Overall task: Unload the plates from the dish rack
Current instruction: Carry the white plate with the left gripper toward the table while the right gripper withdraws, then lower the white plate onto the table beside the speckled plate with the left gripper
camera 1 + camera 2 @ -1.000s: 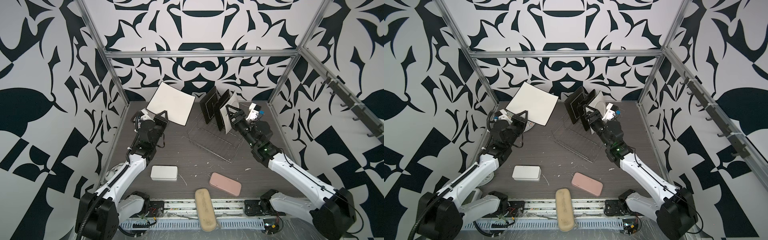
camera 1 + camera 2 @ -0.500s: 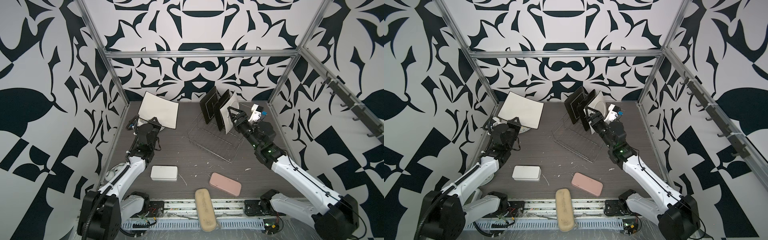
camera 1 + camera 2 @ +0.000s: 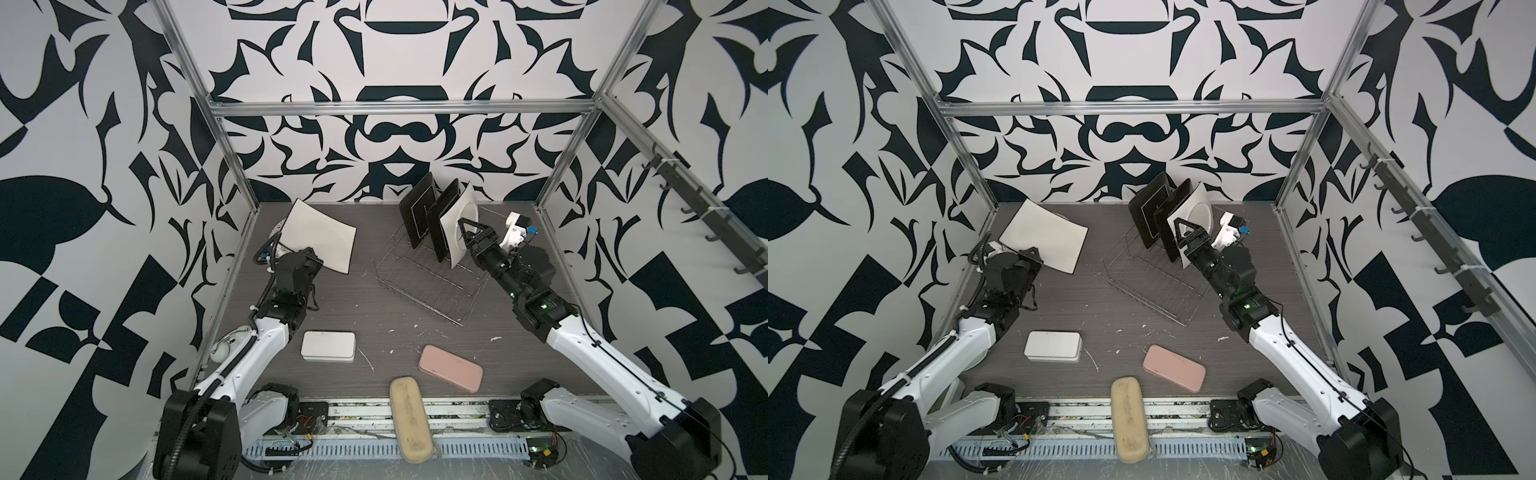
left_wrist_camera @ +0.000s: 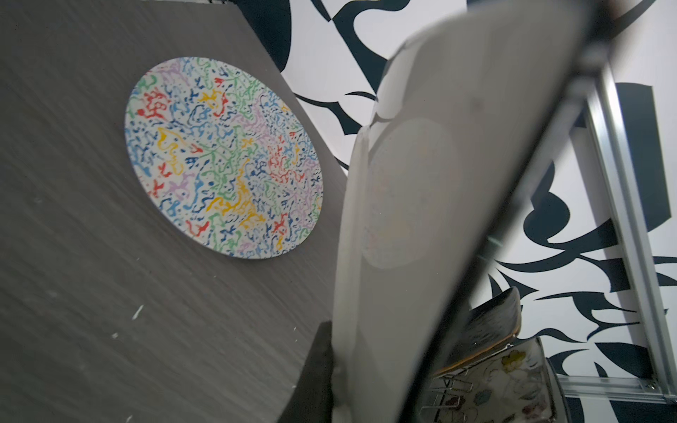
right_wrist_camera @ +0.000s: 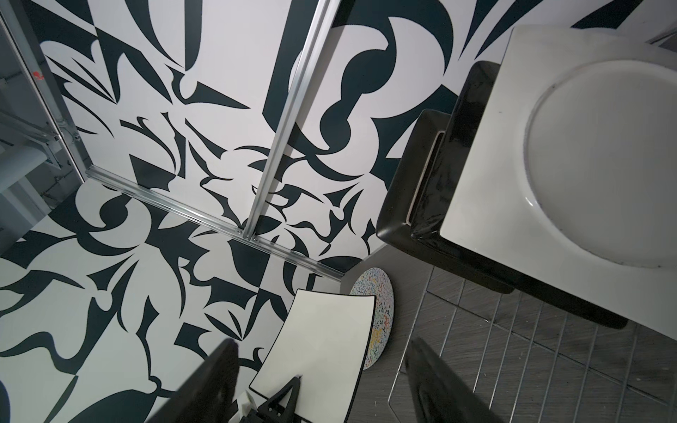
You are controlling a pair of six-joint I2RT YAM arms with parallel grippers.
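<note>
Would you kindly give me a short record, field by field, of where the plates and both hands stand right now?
Left hand: shut on square white-backed plate, tilted, held by its edge
Round plate: flat on the table, outside the rack
Dish rack: holds three standing plates: two black plates, one racked white-backed plate
Right hand: open beside the racked white-backed plate, not gripping it

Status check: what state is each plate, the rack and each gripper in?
Dish rack: holds three plates.
Round squiggle plate: flat on table.
White square plate: held tilted.
Rear black square plate: upright in rack.
Middle black square plate: upright in rack.
Flowered square plate: upright in rack.
Left gripper: jaws shut on white square plate.
Right gripper: jaws open beside flowered square plate.
</note>
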